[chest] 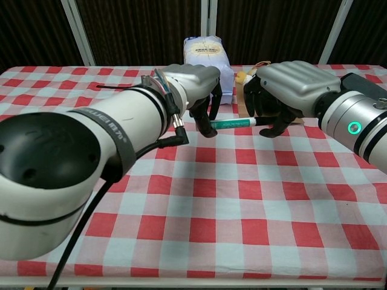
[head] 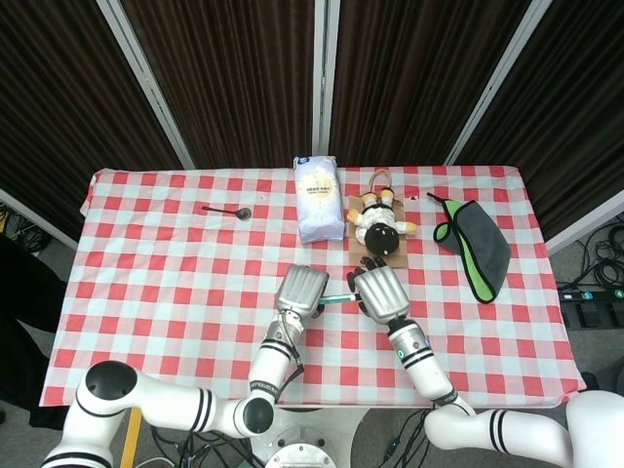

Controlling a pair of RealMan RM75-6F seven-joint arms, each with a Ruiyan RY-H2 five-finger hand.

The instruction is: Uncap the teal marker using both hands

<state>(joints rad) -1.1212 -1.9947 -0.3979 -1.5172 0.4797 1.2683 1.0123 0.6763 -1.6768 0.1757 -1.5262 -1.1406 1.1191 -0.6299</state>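
Observation:
The teal marker point(chest: 233, 123) hangs level above the checked cloth, between my two hands; its middle also shows as a short teal strip point(head: 338, 297) in the head view. My left hand point(chest: 195, 83) point(head: 301, 290) grips the marker's left end with fingers curled down around it. My right hand point(chest: 289, 86) point(head: 379, 293) closes its fingers over the right end, where a dark tip pokes out. Both ends are hidden inside the hands, and I cannot see whether the cap has separated from the body.
A white flour bag point(head: 318, 198) stands behind the hands. A plush toy point(head: 378, 222) lies on a brown card to its right. A grey and green cloth point(head: 475, 248) sits far right, and a dark spoon point(head: 226, 211) far left.

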